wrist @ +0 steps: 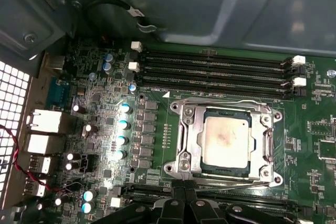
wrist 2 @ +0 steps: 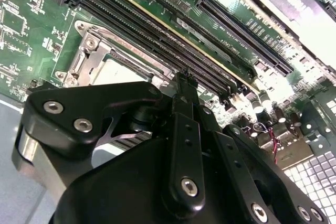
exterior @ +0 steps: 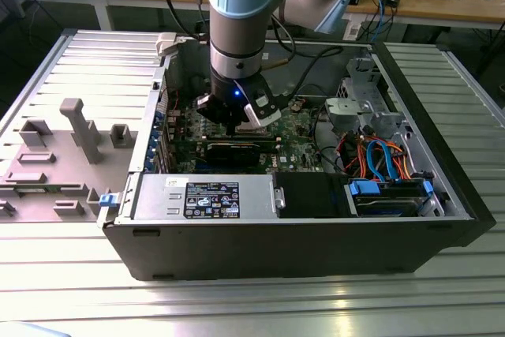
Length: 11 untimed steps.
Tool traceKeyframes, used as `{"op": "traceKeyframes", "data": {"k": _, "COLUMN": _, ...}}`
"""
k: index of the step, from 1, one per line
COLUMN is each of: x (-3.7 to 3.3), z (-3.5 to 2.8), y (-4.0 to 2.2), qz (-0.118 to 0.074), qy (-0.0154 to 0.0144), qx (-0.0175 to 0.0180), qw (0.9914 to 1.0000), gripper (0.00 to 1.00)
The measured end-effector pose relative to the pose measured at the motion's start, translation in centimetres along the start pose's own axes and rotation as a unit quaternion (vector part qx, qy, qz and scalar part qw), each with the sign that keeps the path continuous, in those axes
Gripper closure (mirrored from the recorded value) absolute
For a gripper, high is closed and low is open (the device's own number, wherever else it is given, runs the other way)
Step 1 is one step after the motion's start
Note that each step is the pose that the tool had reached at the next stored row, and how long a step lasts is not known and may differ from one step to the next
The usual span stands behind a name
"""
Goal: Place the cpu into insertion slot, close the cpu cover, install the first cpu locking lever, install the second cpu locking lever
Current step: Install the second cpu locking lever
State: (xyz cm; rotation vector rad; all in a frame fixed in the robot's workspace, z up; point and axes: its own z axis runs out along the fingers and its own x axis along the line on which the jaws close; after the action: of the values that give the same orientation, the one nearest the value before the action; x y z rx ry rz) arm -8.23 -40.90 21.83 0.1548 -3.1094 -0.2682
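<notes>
The cpu (wrist: 226, 139), a dull grey square, lies in the insertion slot (wrist: 181, 148) on the green motherboard. The silver cpu cover (wrist: 266, 145) lies flat over it, framing the chip through its window. One thin wire lever (wrist: 226, 102) runs along the socket edge beside the memory slots. Another lever (wrist: 236, 183) runs along the opposite edge. My gripper (wrist: 186, 195) is shut, its black fingertips right at that second lever near a socket corner; whether they touch it I cannot tell. In the second wrist view the gripper (wrist 2: 185, 77) hides part of the socket (wrist 2: 92, 51). The exterior view shows the gripper (exterior: 231, 126) low inside the open computer case.
Long black memory slots (wrist: 215, 69) flank the socket. A black expansion card (exterior: 237, 150) stands close in front of the gripper. The power supply (exterior: 205, 195) and drive cage with blue and orange cables (exterior: 379, 159) fill the case front. A grey fixture plate (exterior: 71, 140) lies at the exterior view's left.
</notes>
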Motion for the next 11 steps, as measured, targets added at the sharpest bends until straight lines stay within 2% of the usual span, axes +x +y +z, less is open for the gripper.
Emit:
{"op": "traceKeyframes", "data": {"k": 7, "x": 0.05, "z": 0.01, "y": 0.0, "qz": 0.0, "qy": -0.0001, "qx": -0.0005, "qw": 1.0, "gripper": 0.89}}
{"op": "traceKeyframes", "data": {"k": 9, "x": 0.16, "z": 0.01, "y": -0.02, "qz": 0.0, "qy": -0.0004, "qx": -0.0039, "qw": 0.99999, "gripper": 0.89}}
{"op": "traceKeyframes", "data": {"k": 10, "x": 0.25, "z": -0.01, "y": -0.12, "qz": 0.0, "qy": -0.0009, "qx": -0.0088, "qw": 0.99996, "gripper": 0.89}}
{"op": "traceKeyframes", "data": {"k": 11, "x": 0.31, "z": -0.02, "y": -0.24, "qz": 0.0, "qy": -0.0012, "qx": -0.0119, "qw": 0.99993, "gripper": 0.89}}
